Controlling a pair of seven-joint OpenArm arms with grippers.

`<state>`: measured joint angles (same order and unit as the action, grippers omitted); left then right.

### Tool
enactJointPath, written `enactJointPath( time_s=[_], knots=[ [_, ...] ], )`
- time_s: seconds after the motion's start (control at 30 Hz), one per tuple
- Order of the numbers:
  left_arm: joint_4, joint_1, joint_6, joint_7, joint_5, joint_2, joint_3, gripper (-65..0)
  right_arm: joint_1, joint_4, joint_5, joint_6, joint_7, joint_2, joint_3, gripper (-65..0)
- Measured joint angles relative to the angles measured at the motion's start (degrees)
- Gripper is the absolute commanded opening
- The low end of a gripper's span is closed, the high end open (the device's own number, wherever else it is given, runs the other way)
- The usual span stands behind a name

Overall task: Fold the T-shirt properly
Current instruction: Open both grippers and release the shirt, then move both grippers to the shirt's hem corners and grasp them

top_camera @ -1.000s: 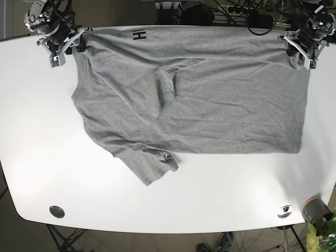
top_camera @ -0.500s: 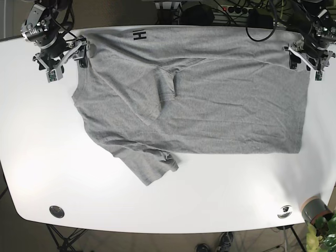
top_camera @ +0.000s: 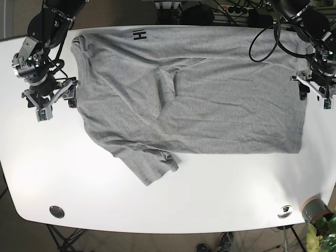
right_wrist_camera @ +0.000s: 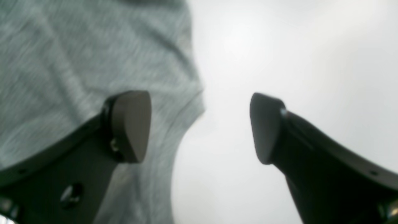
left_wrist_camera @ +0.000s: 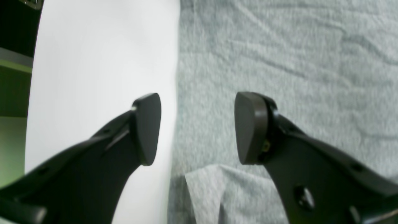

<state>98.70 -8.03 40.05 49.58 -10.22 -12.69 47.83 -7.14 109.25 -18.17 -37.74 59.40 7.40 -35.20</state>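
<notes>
Your grey T-shirt lies spread across the far half of the white table, its hem edge at 3 o'clock, a black "H" mark at 12 o'clock and one sleeve crumpled toward 6 o'clock. Your left gripper sits at the shirt's 3 o'clock edge with its jaws apart and nothing between them; in the left wrist view, one finger is over the cloth and the other over bare table. Your right gripper sits at 9 o'clock beside the shirt's edge, jaws likewise spread and empty, one finger over fabric.
</notes>
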Motion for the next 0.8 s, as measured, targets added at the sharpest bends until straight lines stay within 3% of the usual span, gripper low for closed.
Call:
enactJointPath(
  time_s=[0.1,0.3,0.37,0.6,0.8],
  knots=[
    [0.0,0.9,0.0,-0.1,-0.1,0.0,0.0,-29.9,4.5,-3.4,2.3,0.02,0.4,0.1,1.0,-18.4],
    [0.0,1.1,0.0,0.1,0.1,0.1,0.0,-29.9,13.7,-12.2,6.4,-0.52,-0.1,0.9,8.8,-18.4],
    [0.0,1.2,0.0,0.1,0.1,0.1,-0.2,-29.9,17.9,-16.2,8.7,0.11,-0.8,1.0,10.5,-18.4],
    [0.0,-0.7,0.1,-0.3,-0.2,0.2,-0.6,-29.9,28.6,-33.7,12.3,0.17,-9.3,0.9,19.8,-18.4],
    [-0.1,-2.1,0.0,0.1,0.1,0.6,-0.5,-30.0,36.7,-53.7,15.5,0.31,-19.6,0.9,22.3,-18.4]
  ],
)
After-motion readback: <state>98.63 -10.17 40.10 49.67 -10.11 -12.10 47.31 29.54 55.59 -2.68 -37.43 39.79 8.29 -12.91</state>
